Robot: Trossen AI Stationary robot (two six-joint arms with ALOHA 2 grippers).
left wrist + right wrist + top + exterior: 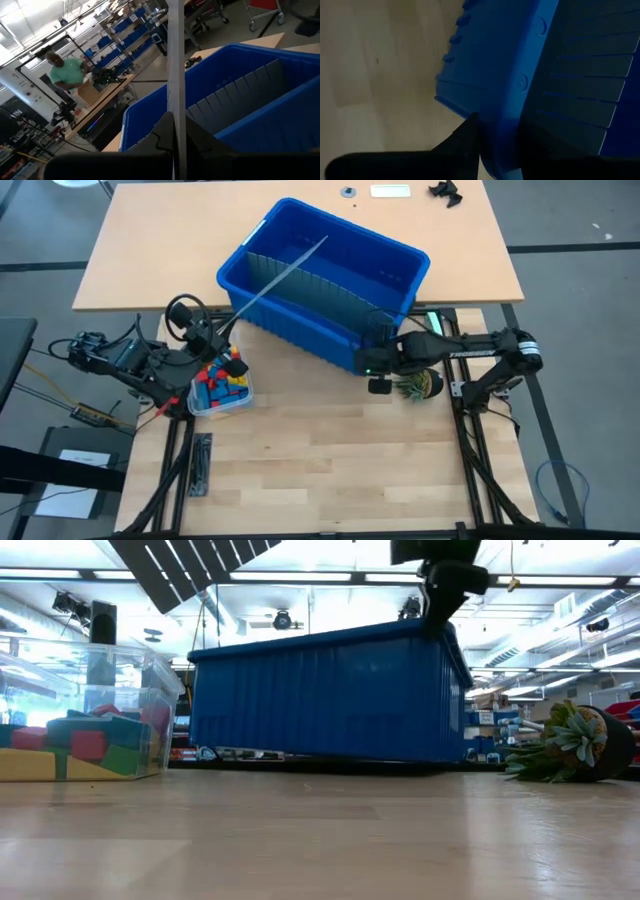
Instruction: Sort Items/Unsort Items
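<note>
Nearest you on the left, the items (222, 386) sit heaped in a clear tub (240, 402) on the counter (330, 460), none of them in the blue bin (322, 280) yet. Just beside that tub, your left hand (222, 345) is clenched on one end of a grey divider sheet (283, 275) that slants up over the bin. That long sheet can twist or slip in such a narrow pinch, and a swing could knock the tub. At the bin's near right corner, your right hand (372, 363) is pinched onto the bin wall; pull unevenly and the bin may tip or slide against the toppled potted plant (420, 386) near it.
</note>
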